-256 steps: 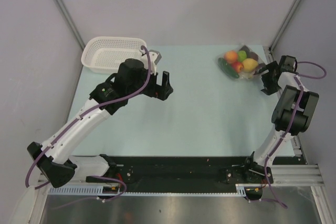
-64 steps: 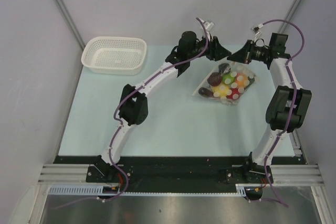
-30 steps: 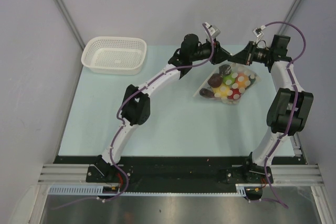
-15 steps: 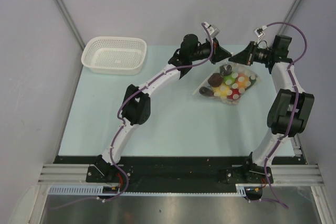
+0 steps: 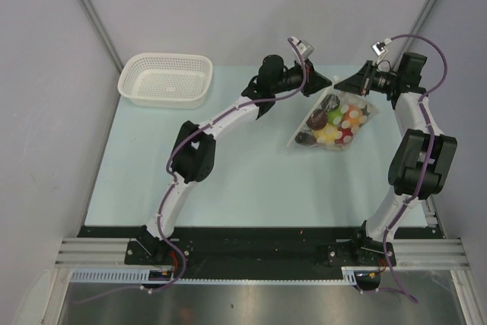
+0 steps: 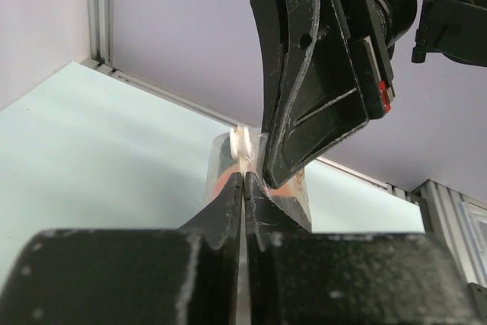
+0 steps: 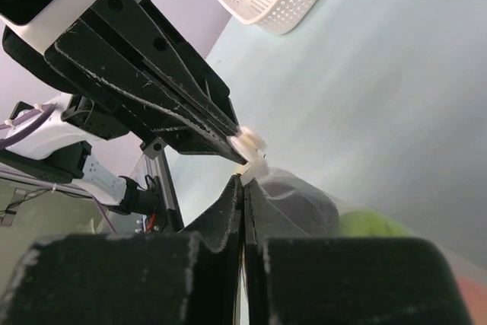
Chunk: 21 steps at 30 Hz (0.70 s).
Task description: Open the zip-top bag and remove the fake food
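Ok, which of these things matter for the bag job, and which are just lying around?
Job: zip-top bag; fake food inside it; left gripper and right gripper, both pinching its top edge.
Lying about: white mesh basket, far left of the table.

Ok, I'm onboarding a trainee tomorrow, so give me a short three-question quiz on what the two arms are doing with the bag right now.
1. True or false: the zip-top bag is already empty.
2. What does the right pincer grip? A) a toy fruit B) the bag's top edge C) nothing
3. Fill in: the left pincer is ____ (open or shut) on the bag's top edge.

Key:
1. False, the fake food is inside it.
2. B
3. shut
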Available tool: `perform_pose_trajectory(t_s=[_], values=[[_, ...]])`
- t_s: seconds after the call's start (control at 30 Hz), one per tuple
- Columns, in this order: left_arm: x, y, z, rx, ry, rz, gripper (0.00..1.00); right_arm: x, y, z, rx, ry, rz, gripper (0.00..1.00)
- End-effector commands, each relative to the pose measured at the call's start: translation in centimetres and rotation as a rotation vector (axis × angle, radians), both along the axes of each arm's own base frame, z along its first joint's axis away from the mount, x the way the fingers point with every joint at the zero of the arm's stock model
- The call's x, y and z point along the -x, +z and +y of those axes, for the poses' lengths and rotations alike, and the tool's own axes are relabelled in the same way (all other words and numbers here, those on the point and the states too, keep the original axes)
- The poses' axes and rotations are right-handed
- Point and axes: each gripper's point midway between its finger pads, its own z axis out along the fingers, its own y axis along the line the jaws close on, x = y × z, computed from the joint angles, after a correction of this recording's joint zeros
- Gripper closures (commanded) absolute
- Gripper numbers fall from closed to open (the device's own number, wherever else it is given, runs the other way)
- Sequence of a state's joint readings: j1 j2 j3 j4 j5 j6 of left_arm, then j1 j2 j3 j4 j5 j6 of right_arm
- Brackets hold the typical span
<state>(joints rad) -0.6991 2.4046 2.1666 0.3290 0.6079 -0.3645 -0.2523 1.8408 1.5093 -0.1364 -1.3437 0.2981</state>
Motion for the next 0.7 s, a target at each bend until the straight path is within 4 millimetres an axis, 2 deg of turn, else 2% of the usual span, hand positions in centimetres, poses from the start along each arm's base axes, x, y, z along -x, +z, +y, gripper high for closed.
perform_pose_trajectory(t_s=[0.0, 0.03, 0.13, 0.23, 0.33, 0.4, 0.43, 0.67], values=[[1.3, 4.1, 1.0, 0.036, -0.070, 0.012, 0.84, 1.2, 3.4, 0.4, 0.031, 0.043, -0.148, 1.00], [1.3, 4.1, 0.8, 0.045, -0.083, 0.019, 0.72, 1.2, 3.2, 0.7, 0.032, 0.049, -0.150, 1.00], [1.4, 4.0, 0.4, 0.065, -0.097, 0.044, 0.55, 1.3, 2.8, 1.0, 0.031, 0.060, -0.140, 1.00], [1.1, 3.8, 0.3, 0.076, -0.084, 0.054, 0.48, 1.4, 2.8, 1.0, 0.027, 0.065, -0.136, 1.00], [0.7, 3.9, 0.1, 0.093, -0.066, 0.062, 0.43, 1.4, 3.0, 1.0, 0.026, 0.066, -0.143, 1.00], [0.5, 4.5, -0.1, 0.101, -0.057, 0.054, 0.43, 1.4, 3.1, 1.1, 0.022, 0.069, -0.140, 1.00], [0.2, 3.9, -0.3, 0.095, -0.050, 0.063, 0.43, 1.4, 3.2, 1.1, 0.021, 0.070, -0.143, 1.00], [0.0, 4.1, -0.9, 0.106, -0.021, 0.049, 0.45, 1.5, 3.5, 1.2, 0.012, 0.081, -0.147, 1.00]])
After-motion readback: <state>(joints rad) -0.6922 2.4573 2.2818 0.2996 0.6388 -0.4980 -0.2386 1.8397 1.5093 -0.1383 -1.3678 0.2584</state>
